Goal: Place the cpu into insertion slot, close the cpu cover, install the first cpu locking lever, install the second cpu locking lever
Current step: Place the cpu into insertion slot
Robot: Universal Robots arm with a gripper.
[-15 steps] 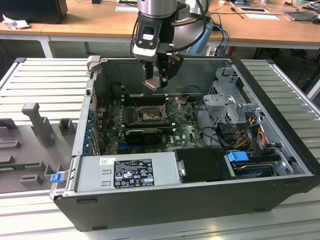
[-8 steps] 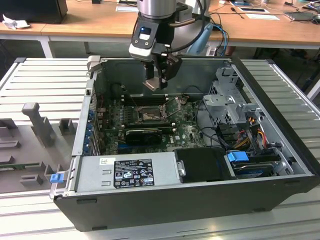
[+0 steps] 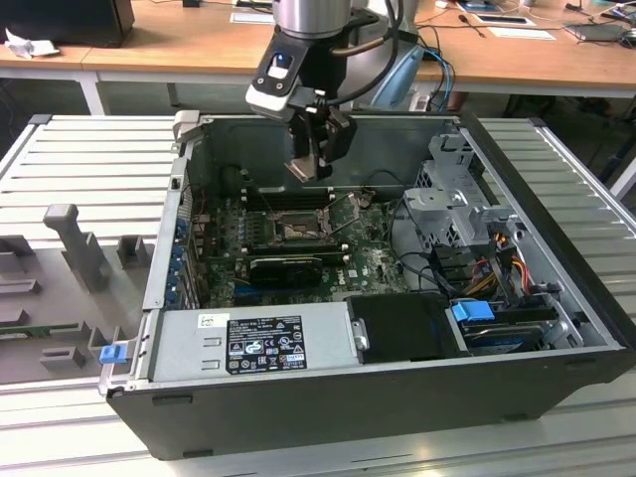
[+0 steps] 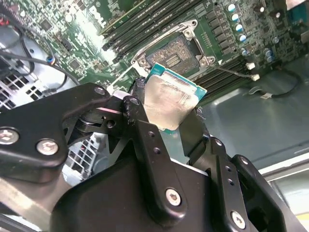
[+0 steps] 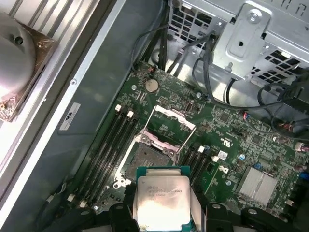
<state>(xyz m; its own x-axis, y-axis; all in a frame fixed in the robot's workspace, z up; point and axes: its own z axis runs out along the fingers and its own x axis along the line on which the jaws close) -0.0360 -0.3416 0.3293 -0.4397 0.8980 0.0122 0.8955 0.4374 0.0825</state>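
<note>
My gripper (image 3: pixel 310 164) hangs inside the open computer case, shut on the cpu (image 4: pixel 169 104), a flat square chip with a pale silver top and a green edge. In both wrist views the cpu (image 5: pixel 161 200) sits between the two black fingers (image 4: pixel 145 140). The insertion slot (image 5: pixel 147 162) is a square black socket on the green board, below the held chip and apart from it; it is also seen as the insertion slot (image 3: pixel 295 231) (image 4: pixel 171 53). The cpu cover (image 5: pixel 174 118), a thin silver frame, stands swung open at the slot's right edge in the exterior view.
Long black memory slots (image 5: pixel 113 140) flank the socket. A bank of these slots lies just in front of it, then the grey power supply (image 3: pixel 253 343). A metal drive cage (image 3: pixel 452 199) with cables fills the exterior view's right. The case walls (image 3: pixel 169 248) surround the board.
</note>
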